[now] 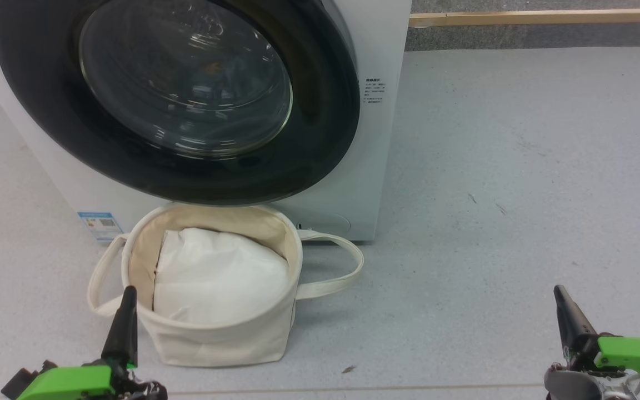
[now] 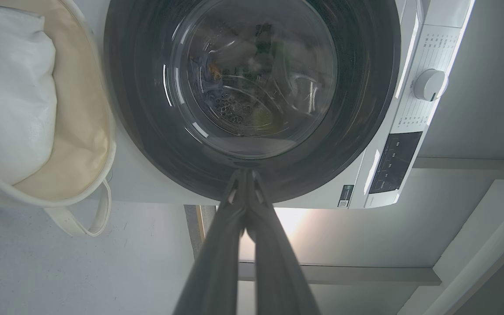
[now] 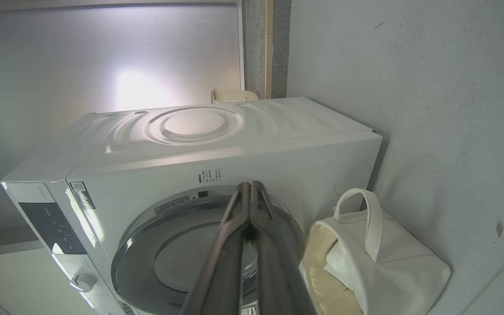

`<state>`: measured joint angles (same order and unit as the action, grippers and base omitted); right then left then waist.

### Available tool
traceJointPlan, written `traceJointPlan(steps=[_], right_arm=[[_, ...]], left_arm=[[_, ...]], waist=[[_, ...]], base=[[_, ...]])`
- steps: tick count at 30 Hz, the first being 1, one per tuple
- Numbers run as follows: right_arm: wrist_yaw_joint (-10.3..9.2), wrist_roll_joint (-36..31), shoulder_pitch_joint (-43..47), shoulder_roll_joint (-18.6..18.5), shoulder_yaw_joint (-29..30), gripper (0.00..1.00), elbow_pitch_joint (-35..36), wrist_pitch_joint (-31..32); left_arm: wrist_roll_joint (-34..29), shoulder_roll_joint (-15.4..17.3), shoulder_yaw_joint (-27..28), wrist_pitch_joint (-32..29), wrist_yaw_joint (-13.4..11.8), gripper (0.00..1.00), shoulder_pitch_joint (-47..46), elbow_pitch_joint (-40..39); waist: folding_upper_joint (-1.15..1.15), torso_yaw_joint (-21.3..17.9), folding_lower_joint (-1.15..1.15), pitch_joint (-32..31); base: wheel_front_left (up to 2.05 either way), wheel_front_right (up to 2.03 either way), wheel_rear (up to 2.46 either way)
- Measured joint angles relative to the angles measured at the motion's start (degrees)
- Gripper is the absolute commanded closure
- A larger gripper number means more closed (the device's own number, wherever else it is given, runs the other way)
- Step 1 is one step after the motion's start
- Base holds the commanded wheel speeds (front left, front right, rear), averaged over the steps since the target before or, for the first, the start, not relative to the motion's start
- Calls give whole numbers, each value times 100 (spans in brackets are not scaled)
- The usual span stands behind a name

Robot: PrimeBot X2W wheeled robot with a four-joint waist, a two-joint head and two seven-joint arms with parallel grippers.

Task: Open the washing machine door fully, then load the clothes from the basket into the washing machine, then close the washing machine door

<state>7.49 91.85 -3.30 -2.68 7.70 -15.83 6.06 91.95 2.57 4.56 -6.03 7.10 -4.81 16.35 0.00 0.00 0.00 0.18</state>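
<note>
Washing machine door [image 1: 320,111] shut, basket close

Your left gripper [image 1: 129,290] and right gripper [image 1: 559,290], both pressed together, hang well in front of the washing machine [image 1: 381,166]. The basket [image 1: 225,344] sits just before it; swinging the door could snag its rim.

We saw the white front-loading washing machine [image 1: 389,166] with its large round glossy black door [image 1: 325,128] shut flush. Behind the glass, blue fabric with an orange patch [image 2: 211,72] showed dimly. The small cream canvas basket [image 1: 225,344] stood upright on the floor [image 1: 492,194] just before the machine, handles drooping.
</note>
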Motion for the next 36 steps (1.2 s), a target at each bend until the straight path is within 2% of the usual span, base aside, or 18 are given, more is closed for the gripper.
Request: traceJointPlan(steps=[36], right_arm=[[0,0,0,0,1,100,-1,0]], left_arm=[[0,0,0,0,0,100,1,0]], waist=[[0,0,0,0]], base=[[0,0,0]])
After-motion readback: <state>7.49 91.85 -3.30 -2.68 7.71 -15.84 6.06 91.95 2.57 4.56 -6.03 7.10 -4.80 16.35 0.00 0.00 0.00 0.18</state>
